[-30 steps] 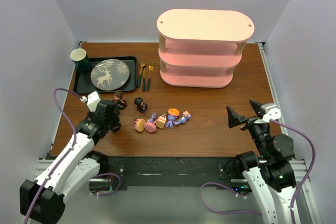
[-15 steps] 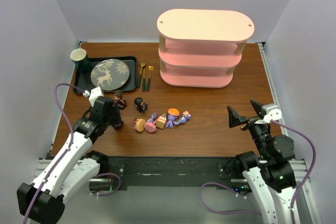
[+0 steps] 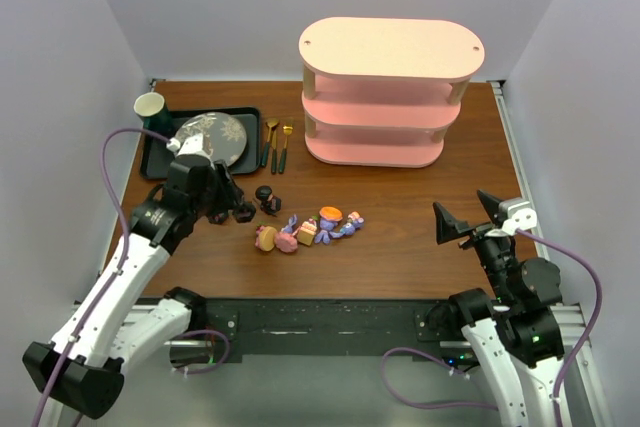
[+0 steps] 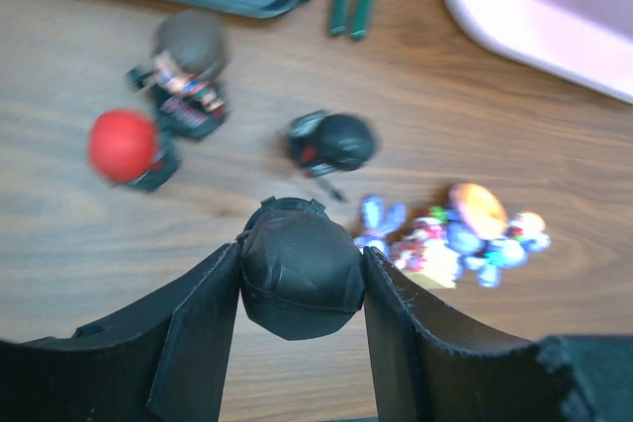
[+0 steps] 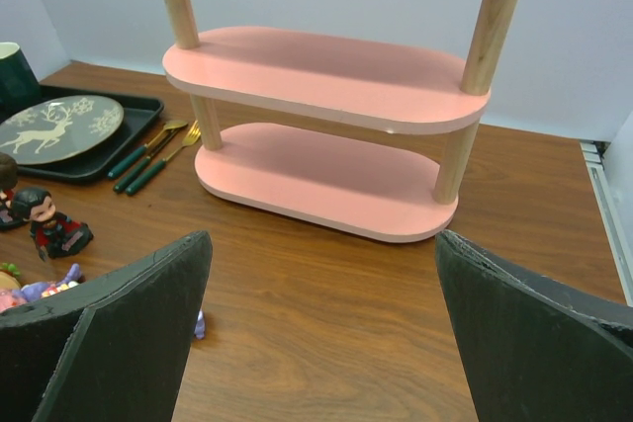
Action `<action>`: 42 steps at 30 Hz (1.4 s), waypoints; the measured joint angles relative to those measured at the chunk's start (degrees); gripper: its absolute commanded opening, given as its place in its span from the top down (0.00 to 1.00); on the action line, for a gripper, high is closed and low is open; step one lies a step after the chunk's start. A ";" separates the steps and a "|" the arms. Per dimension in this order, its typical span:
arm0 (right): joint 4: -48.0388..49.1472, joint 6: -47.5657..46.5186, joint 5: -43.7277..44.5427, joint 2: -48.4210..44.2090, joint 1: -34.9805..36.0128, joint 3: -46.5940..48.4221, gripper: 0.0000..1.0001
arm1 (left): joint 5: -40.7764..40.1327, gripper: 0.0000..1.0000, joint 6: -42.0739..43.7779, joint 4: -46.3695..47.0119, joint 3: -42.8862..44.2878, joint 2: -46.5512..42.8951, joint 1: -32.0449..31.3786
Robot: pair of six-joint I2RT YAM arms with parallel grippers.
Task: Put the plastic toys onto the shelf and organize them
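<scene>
My left gripper (image 3: 238, 210) is shut on a black-headed dark toy (image 4: 302, 279) and holds it well above the table, left of the other toys; it also shows in the left wrist view (image 4: 302, 254). Below it stand a brown-haired dark toy (image 4: 188, 71), a red-headed one (image 4: 126, 148) and a black one (image 3: 266, 197). A row of purple, pink and orange toys (image 3: 310, 230) lies mid-table. The pink shelf (image 3: 390, 132) stands at the back right, its tiers bare (image 5: 326, 76). My right gripper (image 3: 470, 219) is open and empty (image 5: 323, 240), pointing at the shelf.
A black tray (image 3: 155, 162) with a deer-pattern plate (image 3: 215, 132) and a green cup (image 3: 150, 107) sits at the back left. Gold cutlery lies between the tray and the shelf. White walls close in on three sides.
My left arm has swung away from me and to the right, carrying the black-headed toy in its gripper. The right arm has not moved.
</scene>
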 measured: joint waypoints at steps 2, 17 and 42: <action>0.00 0.00 0.00 0.00 0.00 0.00 0.01 | 1.33 1.00 0.55 0.35 2.43 1.36 -0.57; 0.00 0.02 -0.13 0.00 0.48 0.00 0.01 | -1.11 1.00 1.18 10.01 16.65 21.29 -16.59; 23.71 39.76 -27.39 38.16 0.52 -8.31 0.20 | -4.74 1.00 -0.35 10.16 23.61 29.51 -30.03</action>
